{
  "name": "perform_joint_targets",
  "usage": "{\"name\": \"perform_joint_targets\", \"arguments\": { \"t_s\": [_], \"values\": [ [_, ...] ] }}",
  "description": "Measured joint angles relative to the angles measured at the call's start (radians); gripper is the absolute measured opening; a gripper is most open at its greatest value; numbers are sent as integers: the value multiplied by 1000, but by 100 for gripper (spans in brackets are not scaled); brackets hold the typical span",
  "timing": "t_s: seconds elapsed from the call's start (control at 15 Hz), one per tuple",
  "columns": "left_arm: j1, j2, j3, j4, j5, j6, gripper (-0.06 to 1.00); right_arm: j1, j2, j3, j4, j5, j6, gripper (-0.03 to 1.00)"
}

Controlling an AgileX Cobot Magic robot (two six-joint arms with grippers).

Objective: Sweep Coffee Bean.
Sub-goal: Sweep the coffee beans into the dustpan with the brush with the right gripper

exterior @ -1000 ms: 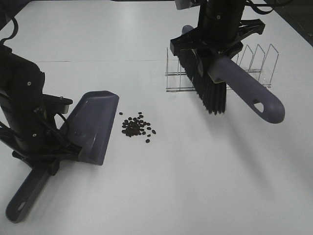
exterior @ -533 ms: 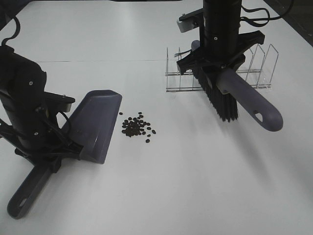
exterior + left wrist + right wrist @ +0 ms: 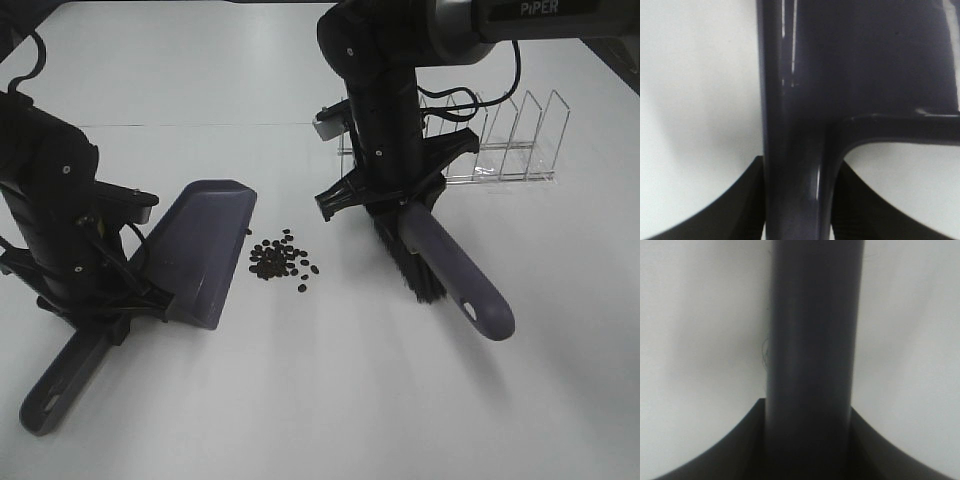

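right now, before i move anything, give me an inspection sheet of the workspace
surface: white table, thin seam line across its far part
job's things: coffee beans in a loose pile; dustpan left of them, lip facing the pile; brush right of them, bristles down, apart from the beans
clutter: clear rack behind the right arm
grippers: left gripper shut on the dustpan handle; right gripper shut on the brush handle
cables: black cables loop along the left arm, more by the right arm
surroundings: dark floor past the far table corners
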Motion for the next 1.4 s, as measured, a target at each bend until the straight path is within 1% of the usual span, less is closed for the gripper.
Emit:
{"name": "perform_joint_targets", "arguments": {
  "t_s": [0.13,0.27,0.4,0.47,0.73,1.0,1.07,1.2,1.27,1.33,1.4],
  "values": [
    [0,1,0,2,-11,1,31,28,15,-1,57,0,18,34],
    [0,1,0,2,-15,4,31,49,36,-3,89,0,26,34],
    [0,1,0,6,-17,8,31,68,67,-7,154,-6,38,34],
    [0,1,0,6,-18,8,31,73,76,-7,211,-35,44,34],
    [0,1,-1,7,-20,9,31,84,76,-9,451,-230,55,33],
    [0,1,-1,7,-20,11,31,84,76,-9,640,-384,68,33],
    [0,1,-1,7,-20,11,31,84,77,-9,659,-399,68,33],
    [0,1,-1,7,-20,11,31,84,77,-9,740,-451,45,33],
    [0,1,-1,7,-19,11,31,84,77,-9,770,-457,33,33],
    [0,1,-1,7,-19,11,31,83,77,-9,814,-464,-6,33],
    [0,1,-1,7,-19,11,31,83,77,-9,820,-464,-17,33]
  ]
}}
